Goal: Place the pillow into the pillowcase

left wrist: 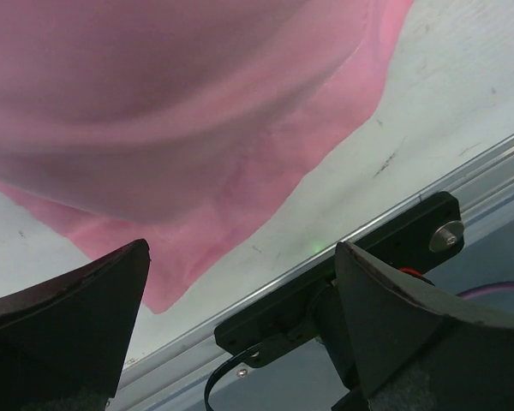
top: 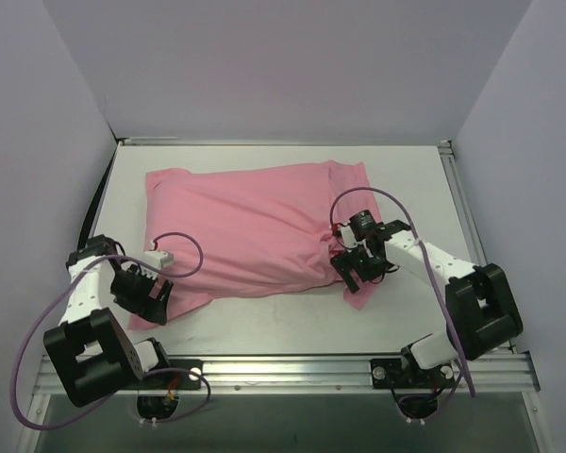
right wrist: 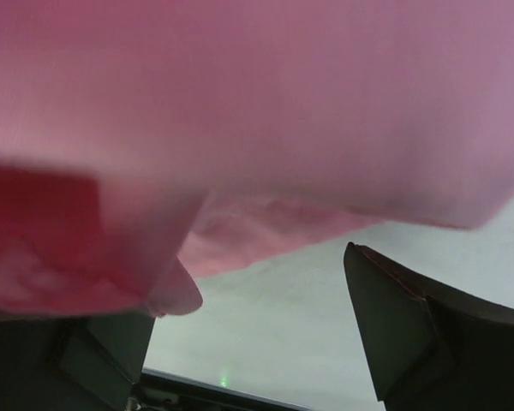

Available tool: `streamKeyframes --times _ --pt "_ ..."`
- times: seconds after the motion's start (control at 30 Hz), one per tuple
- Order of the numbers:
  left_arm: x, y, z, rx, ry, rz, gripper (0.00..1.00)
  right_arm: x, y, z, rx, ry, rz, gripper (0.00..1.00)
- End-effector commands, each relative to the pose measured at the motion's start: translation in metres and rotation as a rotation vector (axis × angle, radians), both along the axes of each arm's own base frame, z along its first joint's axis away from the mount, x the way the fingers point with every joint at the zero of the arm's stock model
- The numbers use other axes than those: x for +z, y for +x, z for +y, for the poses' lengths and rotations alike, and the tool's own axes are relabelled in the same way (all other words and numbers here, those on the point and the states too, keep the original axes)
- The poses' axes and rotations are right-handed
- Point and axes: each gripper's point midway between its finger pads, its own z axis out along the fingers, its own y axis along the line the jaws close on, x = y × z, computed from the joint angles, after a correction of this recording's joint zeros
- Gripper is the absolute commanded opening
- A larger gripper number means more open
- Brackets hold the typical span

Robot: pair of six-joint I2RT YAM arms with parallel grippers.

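The pink pillowcase (top: 250,226) lies bulging across the middle of the table (top: 292,326). The pillow is hidden; no white shows anywhere. My left gripper (top: 158,304) stands open at the pillowcase's near left corner, with the cloth's edge between its fingers (left wrist: 77,317). In the left wrist view the pillowcase (left wrist: 197,111) fills the top. My right gripper (top: 352,276) is open at the near right corner. In the right wrist view the pillowcase (right wrist: 265,111) hangs close above, and a fold of it drapes over the left finger (right wrist: 103,351). Nothing sits between the right jaws.
An aluminium rail (top: 283,370) runs along the table's near edge, with both arm bases bolted to it. A black base bracket (left wrist: 351,248) shows in the left wrist view. Purple cables (top: 184,247) loop over the arms. White walls close in the far end and both sides.
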Motion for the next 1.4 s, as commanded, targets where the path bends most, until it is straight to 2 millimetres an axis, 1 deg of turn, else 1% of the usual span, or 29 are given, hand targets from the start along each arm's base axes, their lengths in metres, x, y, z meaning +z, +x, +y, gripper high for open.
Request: streamKeyframes --times 0.0,0.1,0.2,0.23,0.27,0.3,0.33,0.37,0.4,0.47,0.57,0.63,0.67,0.73,0.77,0.8,0.83,0.87,0.9,0.93,0.97,1.0,1.03,1.07,1.1,1.13,1.17,1.27,1.37 --pt "-0.008 0.022 0.020 -0.024 0.081 -0.079 0.98 -0.020 0.008 0.014 -0.031 0.012 0.029 0.87" --pt "-0.022 0.031 0.029 0.011 0.100 -0.045 0.94 -0.029 0.020 0.017 -0.006 -0.012 0.011 0.85" --pt "-0.031 0.044 0.033 0.031 0.089 -0.035 0.74 -0.038 0.031 0.018 -0.003 -0.035 0.010 0.61" --pt "-0.030 0.048 0.033 0.039 0.083 -0.044 0.64 -0.037 0.034 0.017 -0.005 -0.042 0.000 0.36" --pt "-0.031 0.053 0.034 0.058 0.073 -0.046 0.44 -0.037 0.036 0.016 -0.006 -0.043 -0.008 0.23" --pt "-0.029 0.059 0.033 0.065 0.061 -0.058 0.32 -0.034 0.039 0.015 -0.012 -0.035 -0.021 0.09" --pt "-0.023 0.069 0.032 0.075 0.046 -0.087 0.19 -0.030 0.042 0.010 -0.038 -0.028 -0.031 0.00" --pt "-0.017 0.076 0.032 0.086 0.038 -0.109 0.00 -0.026 0.043 0.008 -0.047 -0.020 -0.036 0.00" --pt "-0.009 0.083 0.032 0.105 0.032 -0.138 0.00 -0.011 0.048 0.009 -0.061 0.025 -0.072 0.00" --pt "0.017 0.106 0.032 0.116 0.009 -0.236 0.00 0.008 0.050 -0.001 -0.112 0.086 -0.094 0.00" --pt "0.066 0.136 0.031 0.152 -0.015 -0.392 0.00 0.067 0.061 -0.012 -0.135 0.207 -0.240 0.00" --pt "0.088 0.150 0.029 0.176 -0.044 -0.448 0.00 0.087 0.064 -0.016 -0.135 0.234 -0.296 0.00" --pt "0.109 0.163 0.028 0.181 -0.070 -0.505 0.00 0.095 0.064 -0.021 -0.130 0.238 -0.312 0.00" --pt "0.127 0.173 0.023 0.220 -0.120 -0.531 0.00 0.125 0.071 -0.022 -0.127 0.257 -0.388 0.00" --pt "0.150 0.183 0.021 0.245 -0.149 -0.576 0.00 0.133 0.071 -0.025 -0.136 0.260 -0.400 0.00" --pt "0.161 0.187 0.020 0.256 -0.159 -0.600 0.00 0.146 0.073 -0.027 -0.141 0.263 -0.431 0.00" --pt "0.175 0.191 0.020 0.261 -0.166 -0.633 0.00 0.170 0.081 -0.029 -0.147 0.273 -0.490 0.00" --pt "0.188 0.192 0.021 0.271 -0.168 -0.663 0.00 0.183 0.081 -0.033 -0.158 0.275 -0.510 0.00" --pt "0.219 0.192 0.020 0.275 -0.165 -0.738 0.00 0.204 0.082 -0.042 -0.179 0.276 -0.567 0.00" --pt "0.234 0.191 0.022 0.284 -0.163 -0.776 0.00 0.220 0.081 -0.048 -0.187 0.277 -0.607 0.00" --pt "0.250 0.187 0.031 0.315 -0.153 -0.819 0.00 0.250 0.081 -0.054 -0.189 0.279 -0.676 0.00" --pt "0.271 0.181 0.034 0.351 -0.160 -0.865 0.00 0.271 0.077 -0.064 -0.206 0.273 -0.738 0.00" --pt "0.297 0.178 0.033 0.350 -0.180 -0.926 0.00 0.300 0.076 -0.069 -0.203 0.271 -0.816 0.00" --pt "0.314 0.172 0.043 0.408 -0.195 -0.957 0.00 0.314 0.072 -0.070 -0.199 0.272 -0.852 0.00" --pt "0.329 0.169 0.043 0.414 -0.203 -0.995 0.00 0.330 0.068 -0.072 -0.192 0.266 -0.899 0.00" --pt "0.348 0.167 0.042 0.410 -0.206 -1.042 0.00 0.344 0.067 -0.082 -0.204 0.240 -0.942 0.00" --pt "0.362 0.170 0.045 0.411 -0.195 -1.092 0.00 0.365 0.066 -0.084 -0.199 0.233 -0.996 0.00" --pt "0.397 0.177 0.049 0.434 -0.199 -1.208 0.00 0.384 0.078 -0.097 -0.204 0.184 -1.045 0.00" --pt "0.405 0.196 0.053 0.440 -0.202 -1.245 0.00 0.388 0.103 -0.109 -0.220 0.162 -1.055 0.00"
